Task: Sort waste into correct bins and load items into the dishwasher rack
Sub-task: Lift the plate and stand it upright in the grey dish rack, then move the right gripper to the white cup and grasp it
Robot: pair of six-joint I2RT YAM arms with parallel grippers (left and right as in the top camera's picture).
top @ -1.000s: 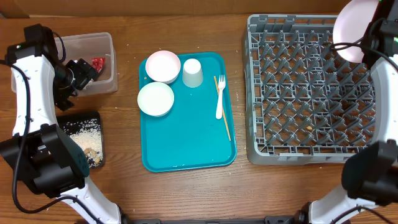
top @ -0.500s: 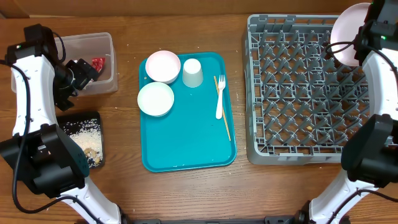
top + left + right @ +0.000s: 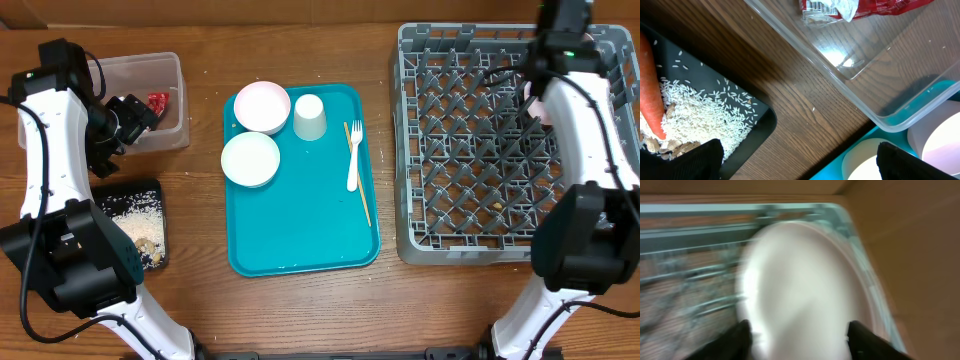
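From above, the left arm stood by the tub [image 3: 140,62]. The left tool [image 3: 135,112] hung just beside it. A red wrapper [image 3: 157,100] lay in the tub, and rice [image 3: 135,215] lay in the black tray [image 3: 100,190]. Two bowls [image 3: 250,158], a cup [image 3: 309,116], a fork [image 3: 354,155] and a stick [image 3: 358,195] waited on the teal tray [image 3: 300,235]. The right arm [image 3: 570,90] reached over the far back part of the rack [image 3: 470,150]. What it carried was hard to see from up there.

In the left wrist view, the left tool's fingers [image 3: 695,160] were spread wide with nothing between them. A carrot [image 3: 650,95] lay in the rice. The bench [image 3: 805,95] showed between the black tray and the tub.

The right wrist view was blurry. The big plate [image 3: 800,275] filled it, with the corner of the rack behind it. The right tool [image 3: 797,342] was opening, letting go of the plate's near edge.

The step looked like putting the plate in the rack. To do it well, the arm should slow down and keep the plate standing on its edge. The plate should slide down between two rows of pegs, away from the rack's wall. The tool should let go only when the plate rests on the floor of the rack and leans on the pegs. If it lets go too soon, the plate could tip over.
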